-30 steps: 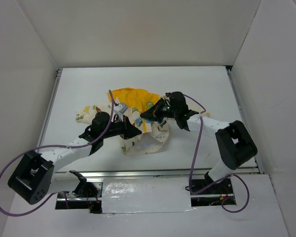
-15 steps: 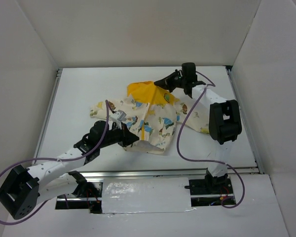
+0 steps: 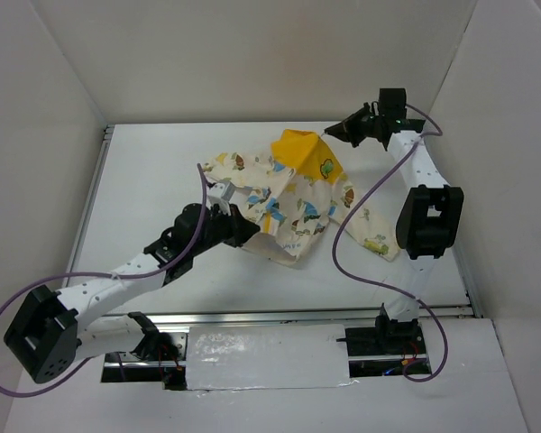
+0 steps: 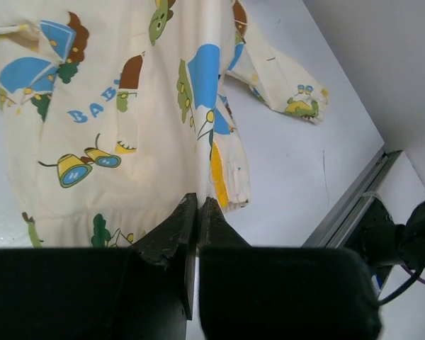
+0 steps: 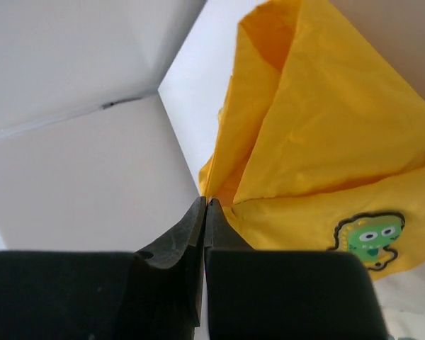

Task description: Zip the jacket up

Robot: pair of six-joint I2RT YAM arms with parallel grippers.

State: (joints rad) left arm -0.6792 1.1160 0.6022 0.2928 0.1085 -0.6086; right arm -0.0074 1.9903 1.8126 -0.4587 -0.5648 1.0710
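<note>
The jacket (image 3: 293,203), cream with cartoon prints, hangs stretched between my two grippers above the white table. Its yellow upper part points toward the far right. My left gripper (image 3: 244,236) is shut on the jacket's lower hem (image 4: 223,188), right beside the yellow front edge. In the left wrist view the printed front (image 4: 120,106) spreads away from the left gripper (image 4: 198,201). My right gripper (image 3: 339,133) is raised near the back wall. In its own view the right gripper (image 5: 207,201) is shut on the zip's pull at the yellow collar (image 5: 326,127).
One sleeve (image 3: 379,236) trails on the table (image 3: 144,171) next to the right arm's upright link (image 3: 424,221). White walls enclose the table on three sides. A metal rail (image 3: 325,314) runs along the near edge, and purple cables loop off both arms.
My right arm has swung from the table's middle out to the far right, carrying the collar with it. The bunched jacket has been pulled out long. The left gripper kept its hold on the hem.
</note>
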